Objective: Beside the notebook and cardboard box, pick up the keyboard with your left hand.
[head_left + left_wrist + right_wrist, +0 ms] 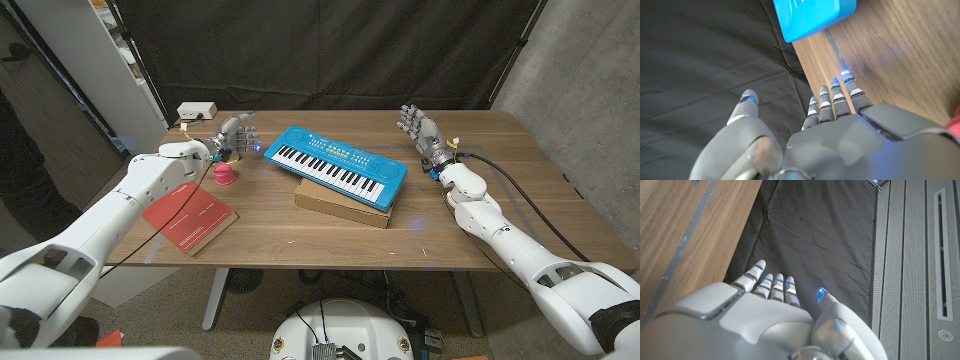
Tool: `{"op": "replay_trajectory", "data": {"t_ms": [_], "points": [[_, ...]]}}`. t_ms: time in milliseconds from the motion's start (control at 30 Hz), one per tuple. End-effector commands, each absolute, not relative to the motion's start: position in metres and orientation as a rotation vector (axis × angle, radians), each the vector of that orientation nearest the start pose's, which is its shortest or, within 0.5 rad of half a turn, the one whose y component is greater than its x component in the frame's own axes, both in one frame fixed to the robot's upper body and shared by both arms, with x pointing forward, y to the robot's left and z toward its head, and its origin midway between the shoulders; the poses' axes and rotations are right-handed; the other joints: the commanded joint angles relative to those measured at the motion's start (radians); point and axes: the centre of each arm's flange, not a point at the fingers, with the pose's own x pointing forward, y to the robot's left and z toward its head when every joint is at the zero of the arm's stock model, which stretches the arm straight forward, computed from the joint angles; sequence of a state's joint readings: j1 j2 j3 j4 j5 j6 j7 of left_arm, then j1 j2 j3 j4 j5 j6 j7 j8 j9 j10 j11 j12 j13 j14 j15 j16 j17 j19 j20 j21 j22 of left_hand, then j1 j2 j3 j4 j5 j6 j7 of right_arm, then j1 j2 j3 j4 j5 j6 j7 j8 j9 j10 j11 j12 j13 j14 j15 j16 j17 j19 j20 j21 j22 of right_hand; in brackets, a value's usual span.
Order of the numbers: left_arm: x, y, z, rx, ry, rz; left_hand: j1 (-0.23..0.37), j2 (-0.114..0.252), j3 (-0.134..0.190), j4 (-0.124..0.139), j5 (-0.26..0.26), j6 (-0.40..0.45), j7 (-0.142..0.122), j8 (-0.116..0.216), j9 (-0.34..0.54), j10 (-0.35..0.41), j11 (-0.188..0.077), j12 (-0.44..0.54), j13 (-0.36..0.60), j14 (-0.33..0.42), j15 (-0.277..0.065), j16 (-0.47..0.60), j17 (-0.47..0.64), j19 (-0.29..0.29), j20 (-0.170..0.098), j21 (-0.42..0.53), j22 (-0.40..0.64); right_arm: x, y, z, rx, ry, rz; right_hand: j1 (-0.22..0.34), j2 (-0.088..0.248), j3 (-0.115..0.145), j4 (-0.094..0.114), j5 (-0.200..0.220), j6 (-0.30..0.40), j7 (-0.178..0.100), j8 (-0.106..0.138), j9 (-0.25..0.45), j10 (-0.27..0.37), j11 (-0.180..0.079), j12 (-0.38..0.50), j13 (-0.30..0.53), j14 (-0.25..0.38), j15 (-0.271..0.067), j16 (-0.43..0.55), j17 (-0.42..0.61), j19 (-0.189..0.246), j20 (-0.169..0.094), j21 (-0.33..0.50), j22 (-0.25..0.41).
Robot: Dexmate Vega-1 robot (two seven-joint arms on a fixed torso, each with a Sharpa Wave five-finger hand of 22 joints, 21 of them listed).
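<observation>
A blue toy keyboard (337, 165) with black and white keys lies across a flat cardboard box (345, 204) in the middle of the table. Its blue corner (812, 17) appears in the left wrist view, ahead of my fingers. A red notebook (190, 217) lies at the front left. My left hand (235, 137) hovers open to the left of the keyboard's far left end, fingers apart and holding nothing (830, 107). My right hand (421, 132) is open at the back right, apart from the keyboard, fingers stretched out (772, 287).
A small pink object (224, 174) stands just under my left hand, between notebook and keyboard. A white box (196, 111) sits at the table's back left corner. A black curtain hangs behind the table (450, 215). A black cable runs along my right arm.
</observation>
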State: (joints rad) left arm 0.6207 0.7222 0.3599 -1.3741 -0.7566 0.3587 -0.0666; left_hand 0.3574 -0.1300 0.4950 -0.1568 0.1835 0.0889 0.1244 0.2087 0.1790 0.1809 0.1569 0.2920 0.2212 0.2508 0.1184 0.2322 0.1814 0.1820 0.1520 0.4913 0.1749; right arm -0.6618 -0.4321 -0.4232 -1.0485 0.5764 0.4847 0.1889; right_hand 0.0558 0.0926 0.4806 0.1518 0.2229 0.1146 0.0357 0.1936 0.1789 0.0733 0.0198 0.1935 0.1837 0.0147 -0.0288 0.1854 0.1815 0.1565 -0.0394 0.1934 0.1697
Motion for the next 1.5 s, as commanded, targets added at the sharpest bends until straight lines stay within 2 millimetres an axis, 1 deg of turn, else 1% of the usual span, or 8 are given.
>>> {"op": "replay_trajectory", "data": {"t_ms": [33, 233, 567, 733, 867, 1133, 1333, 1500], "points": [[0.683, 0.362, 0.045, -0.026, -0.186, -0.245, 0.014, 0.001, -0.005, 0.002, 0.001, -0.007, 0.086, -0.003, 0.005, -0.006, -0.004, -0.005, 0.002, -0.005, -0.002, -0.005, 0.002, -0.001, 0.005, -0.007, 0.003, 0.67, -0.27, 0.019, -0.069, -0.759, 0.307, 0.003, 0.06, 0.007, 0.0, 0.006, 0.008, 0.0, 0.003, 0.005, 0.01, 0.001, 0.004, 0.003, 0.007, -0.002, 0.007, 0.0, 0.006, -0.064, 0.005, 0.003], [0.694, 0.361, 0.039, -0.166, -0.182, -0.333, 0.017, 0.002, -0.007, 0.002, 0.001, -0.009, 0.085, -0.005, 0.005, -0.004, -0.007, -0.006, 0.002, -0.004, -0.004, -0.006, 0.002, 0.008, -0.003, -0.007, 0.003, 0.67, -0.271, 0.019, -0.074, -0.755, 0.301, 0.003, 0.06, 0.008, 0.0, 0.006, 0.009, 0.0, 0.003, 0.005, 0.01, 0.002, 0.003, 0.003, 0.007, -0.001, 0.007, 0.0, 0.005, -0.065, 0.005, 0.003], [0.702, 0.359, 0.035, -0.176, -0.158, -0.358, 0.024, 0.005, -0.008, 0.002, 0.001, -0.011, 0.085, -0.008, 0.005, -0.005, -0.005, -0.009, 0.002, -0.005, -0.003, -0.009, 0.003, 0.009, -0.002, -0.012, 0.004, 0.672, -0.275, 0.017, -0.073, -0.748, 0.287, 0.003, 0.06, 0.009, 0.0, 0.006, 0.011, 0.0, 0.002, 0.005, 0.01, 0.001, 0.002, 0.003, 0.01, -0.002, 0.007, 0.0, 0.004, -0.065, 0.004, 0.003], [0.709, 0.356, 0.034, -0.202, -0.14, -0.4, 0.029, 0.005, -0.012, 0.004, 0.001, -0.018, 0.086, -0.013, 0.005, -0.01, 0.007, -0.014, 0.003, -0.007, 0.0, -0.013, 0.002, 0.047, -0.005, -0.004, 0.005, 0.674, -0.274, 0.019, -0.074, -0.748, 0.288, 0.003, 0.059, 0.009, 0.0, 0.006, 0.012, 0.0, 0.002, 0.005, 0.011, 0.0, 0.002, 0.003, 0.01, -0.001, 0.007, 0.0, 0.004, -0.066, 0.004, 0.003], [0.716, 0.354, 0.03, -0.233, -0.126, -0.448, 0.03, 0.005, -0.015, 0.005, 0.001, -0.021, 0.087, -0.015, 0.005, -0.014, 0.012, -0.018, 0.003, -0.01, 0.01, -0.016, 0.002, 0.053, -0.005, -0.005, 0.006, 0.677, -0.274, 0.02, -0.072, -0.746, 0.289, 0.003, 0.059, 0.01, -0.001, 0.006, 0.013, 0.0, 0.002, 0.005, 0.012, 0.001, 0.002, 0.003, 0.011, -0.001, 0.006, 0.0, 0.0, -0.068, 0.003, 0.003], [0.722, 0.353, 0.031, -0.218, -0.099, -0.445, 0.029, 0.004, -0.021, 0.008, 0.0, -0.018, 0.087, -0.014, 0.005, -0.01, 0.016, -0.019, 0.003, -0.004, 0.014, -0.017, 0.002, 0.059, -0.006, -0.008, 0.006, 0.683, -0.273, 0.024, -0.071, -0.747, 0.292, 0.004, 0.059, 0.011, -0.001, 0.006, 0.013, -0.001, 0.002, 0.005, 0.012, 0.0, 0.002, 0.003, 0.012, -0.001, 0.006, -0.001, -0.005, -0.075, 0.001, 0.003], [0.726, 0.351, 0.035, -0.184, -0.078, -0.46, 0.029, 0.004, -0.029, 0.011, 0.001, -0.015, 0.088, -0.015, 0.005, -0.002, 0.021, -0.02, 0.004, 0.005, 0.016, -0.018, 0.001, 0.106, -0.005, 0.002, 0.006, 0.686, -0.274, 0.025, -0.07, -0.745, 0.291, 0.004, 0.059, 0.012, -0.002, 0.006, 0.014, 0.001, 0.001, 0.005, 0.012, 0.0, 0.001, 0.003, 0.012, -0.001, 0.005, -0.001, -0.006, -0.075, 0.001, 0.003], [0.731, 0.345, 0.04, -0.144, -0.06, -0.502, 0.032, 0.005, -0.031, 0.011, 0.001, -0.013, 0.087, -0.014, 0.005, 0.003, 0.021, -0.02, 0.004, 0.011, 0.013, -0.017, 0.001, 0.12, -0.01, 0.004, 0.006, 0.688, -0.275, 0.027, -0.071, -0.747, 0.289, 0.004, 0.059, 0.012, -0.002, 0.006, 0.014, 0.0, 0.001, 0.005, 0.012, 0.0, 0.001, 0.003, 0.012, -0.001, 0.005, -0.001, -0.006, -0.075, 0.001, 0.003]]}}
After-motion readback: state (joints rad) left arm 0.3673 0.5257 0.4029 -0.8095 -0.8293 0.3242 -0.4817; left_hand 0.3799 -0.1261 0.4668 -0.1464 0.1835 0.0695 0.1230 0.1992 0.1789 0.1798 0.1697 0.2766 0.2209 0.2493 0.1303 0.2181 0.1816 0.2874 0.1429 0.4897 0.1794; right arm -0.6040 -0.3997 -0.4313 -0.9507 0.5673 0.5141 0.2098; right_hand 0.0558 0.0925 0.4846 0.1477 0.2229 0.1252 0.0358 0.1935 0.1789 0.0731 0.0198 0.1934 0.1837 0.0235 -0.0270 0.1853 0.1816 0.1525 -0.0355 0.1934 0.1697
